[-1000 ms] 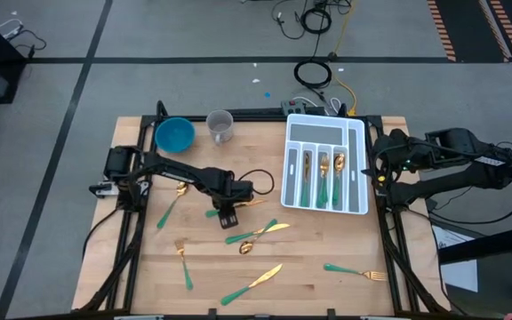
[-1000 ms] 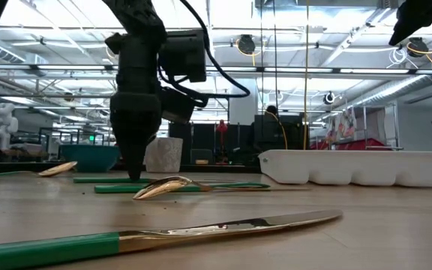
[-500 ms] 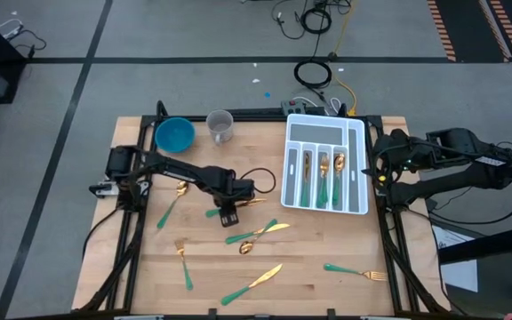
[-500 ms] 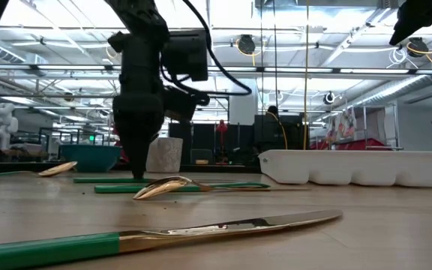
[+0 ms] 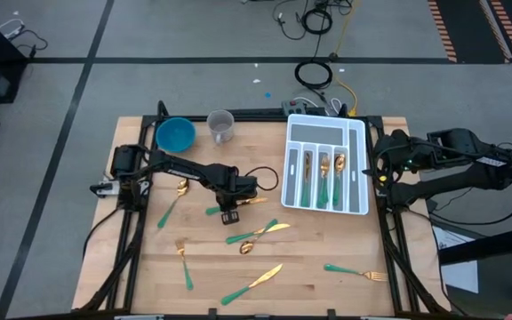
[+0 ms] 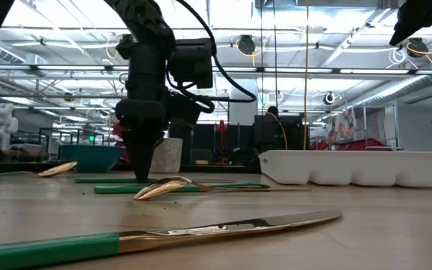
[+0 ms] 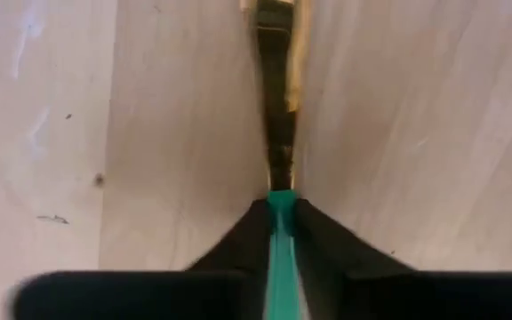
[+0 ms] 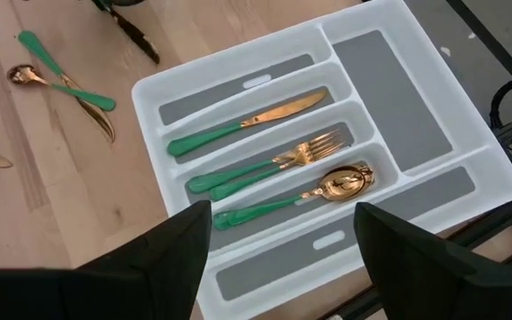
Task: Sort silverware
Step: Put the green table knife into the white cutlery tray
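Observation:
Teal-handled, gold-headed silverware lies scattered on the wooden table (image 5: 345,240). My left gripper (image 5: 229,214) points down at mid-table, shut on one piece (image 5: 238,206) that lies flat. Two crossed pieces (image 5: 258,235) lie just nearer, with others at the left (image 5: 169,204), near left (image 5: 185,263), near middle (image 5: 252,284) and near right (image 5: 356,271). The white divided tray (image 5: 359,169) holds a knife (image 8: 247,124), forks (image 8: 265,164) and a spoon (image 8: 300,197). My right gripper (image 8: 283,258) hangs open above the tray's right side. My left gripper pinches the piece's teal handle (image 7: 281,197) between its two fingers (image 7: 247,236), right where the handle meets the gold neck. The fingers come from above, pointing down, one on each side of the handle. The piece lies flat on the table.
A blue bowl (image 5: 175,134) and a clear cup (image 5: 220,125) stand at the table's far left. Black frame rails run along the left and right table edges. Bare wood lies between the tray and the near-right fork.
My left gripper has sunk the last bit to the table over the teal handle, and its fingers have shut on it. The piece lies where it was. My right arm has kept still.

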